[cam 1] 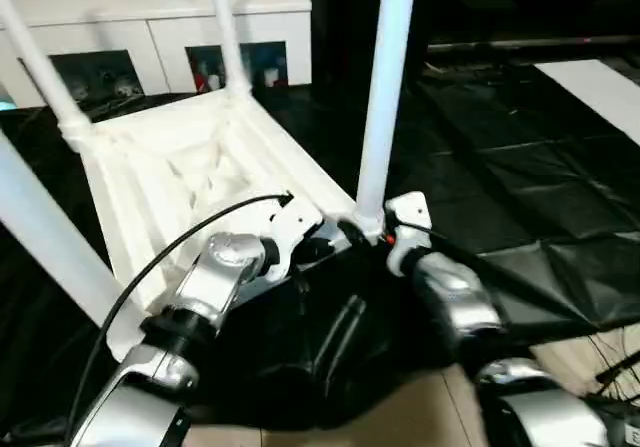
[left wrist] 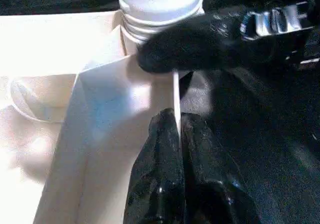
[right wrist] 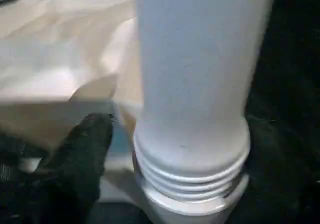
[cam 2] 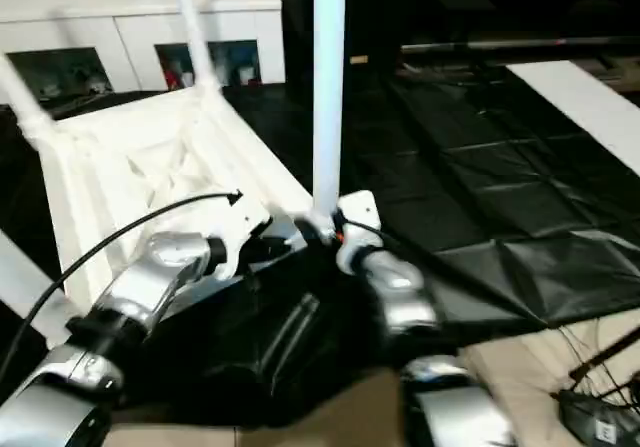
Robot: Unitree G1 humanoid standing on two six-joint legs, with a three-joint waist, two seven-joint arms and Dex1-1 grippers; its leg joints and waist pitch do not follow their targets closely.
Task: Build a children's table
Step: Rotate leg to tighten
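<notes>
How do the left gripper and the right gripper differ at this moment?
The left gripper is shut on the thin side wall of the white table top; the right gripper sits at the threaded base of the near leg, one of its fingers beside it. Both work at the same corner.

1. Head views are pretty dim overall; the black drape (cam 1: pixel 520 217) swallows most of the light
2. White tabletop (cam 1: pixel 180 167) blows out, ribs barely readable
3. Wrist views are soft, the close-up leg (right wrist: pixel 200 83) is out of focus
4. Bluish glare patch on the rim (left wrist: pixel 115 108)
</notes>
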